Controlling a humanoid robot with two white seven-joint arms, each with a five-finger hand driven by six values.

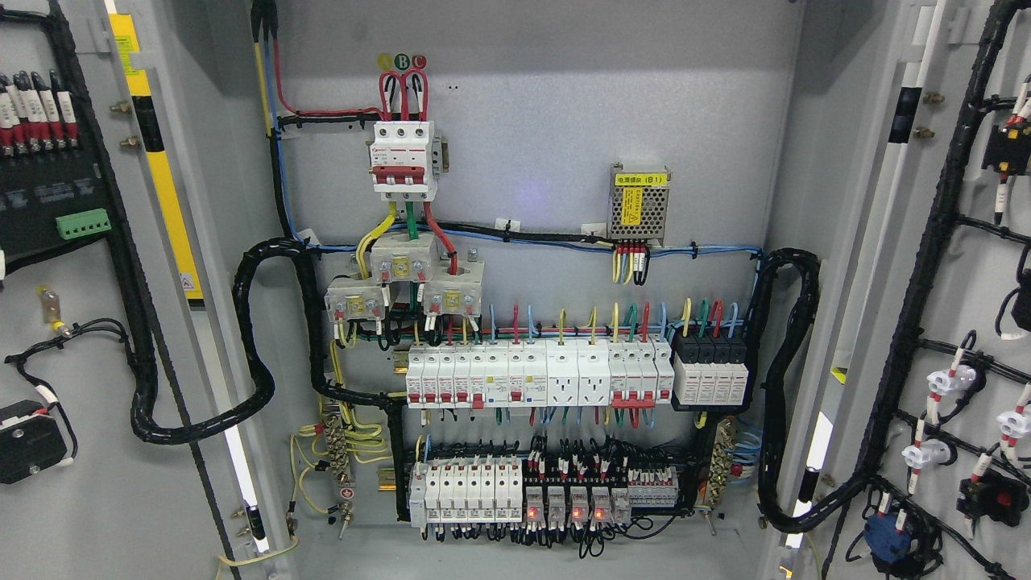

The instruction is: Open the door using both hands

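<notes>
Both doors of the grey electrical cabinet stand swung wide. The left door [97,338] shows its inner face at the picture's left, carrying black wiring and a green terminal block [83,223]. The right door [966,322] shows its inner face at the right, with black cable looms and white indicator backs. Between them lies the cabinet's back panel [532,121] with a three-pole main breaker [403,159], a row of white breakers [540,377] and a lower row of relays with red lights [556,491]. Neither of my hands or arms appears in the head view.
A small metal power supply [640,205] sits on the back panel at the upper right. Thick black cable loops [258,346] run from the panel to each door. A yellow strip [165,185] runs down the left door frame.
</notes>
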